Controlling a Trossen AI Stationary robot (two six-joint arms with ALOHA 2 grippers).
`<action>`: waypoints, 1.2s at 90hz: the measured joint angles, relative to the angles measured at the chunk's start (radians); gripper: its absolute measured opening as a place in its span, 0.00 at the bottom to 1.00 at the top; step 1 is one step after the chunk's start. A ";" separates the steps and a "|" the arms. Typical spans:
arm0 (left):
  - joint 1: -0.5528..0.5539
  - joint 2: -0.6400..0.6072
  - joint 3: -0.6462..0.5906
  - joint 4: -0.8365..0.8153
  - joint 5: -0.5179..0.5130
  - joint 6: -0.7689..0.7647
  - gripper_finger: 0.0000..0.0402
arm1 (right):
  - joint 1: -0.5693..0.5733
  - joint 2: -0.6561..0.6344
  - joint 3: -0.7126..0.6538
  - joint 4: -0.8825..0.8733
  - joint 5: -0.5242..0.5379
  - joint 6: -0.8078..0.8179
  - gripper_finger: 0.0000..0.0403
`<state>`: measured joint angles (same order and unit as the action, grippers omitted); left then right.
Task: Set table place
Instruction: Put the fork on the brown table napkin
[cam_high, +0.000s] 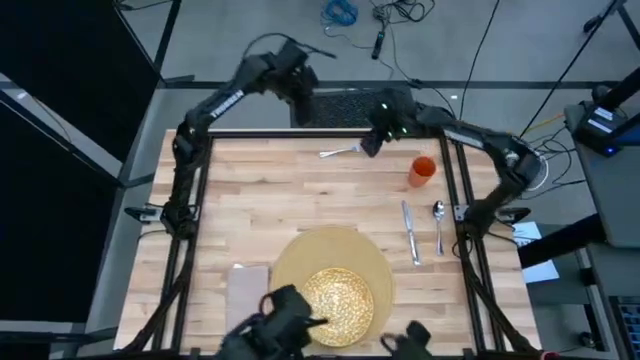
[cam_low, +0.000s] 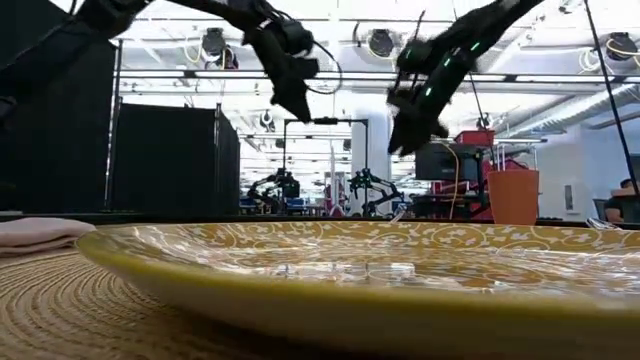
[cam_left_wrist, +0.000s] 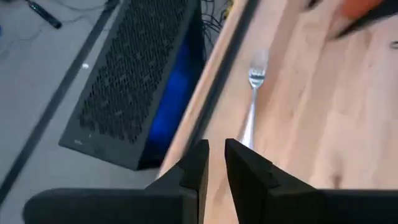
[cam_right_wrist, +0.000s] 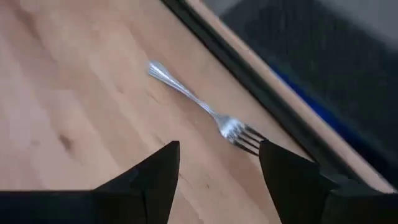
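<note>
Fork (cam_high: 341, 152) is what I am after; it lies flat at the far edge of the surface (cam_high: 260, 210), well apart from the placemat (cam_high: 300, 262) and the yellow plate (cam_high: 340, 300) near the front edge. My right jaws (cam_right_wrist: 219, 163) hang just above it, spread wide, the tines showing between them; my left jaws (cam_left_wrist: 216, 163) are lifted over the same far edge, nearly together with only a thin gap, holding nothing. The knife (cam_high: 410, 233), spoon (cam_high: 439, 225) and orange cup (cam_high: 422, 170) sit to the right of the mat, and the napkin (cam_high: 246, 287) to its left; so I judge the fork to be the last piece left to place. Next I must come down squarely, close across the thin handle against the wood, then carry it to the napkin side. In the level view the plate fills the foreground and hides the fork altogether; from above, dark camera gear covers part of the plate's near rim; whether my right jaws touch the wood, I cannot tell.
</note>
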<state>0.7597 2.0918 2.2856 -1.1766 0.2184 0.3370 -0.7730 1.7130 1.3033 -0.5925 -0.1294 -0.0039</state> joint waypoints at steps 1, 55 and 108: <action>0.000 -0.001 0.000 0.002 0.002 0.000 0.10 | -0.004 0.013 0.010 -0.011 0.001 0.000 0.52; 0.008 -0.013 -0.003 -0.017 0.044 0.092 0.10 | -0.102 0.273 0.112 -0.101 -0.035 0.098 0.52; 0.008 -0.013 -0.003 -0.016 0.044 0.107 0.10 | -0.099 0.284 0.112 -0.019 -0.087 0.133 0.50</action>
<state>0.7673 2.0785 2.2829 -1.1931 0.2623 0.4441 -0.8719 1.9966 1.4149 -0.6119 -0.2161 0.1295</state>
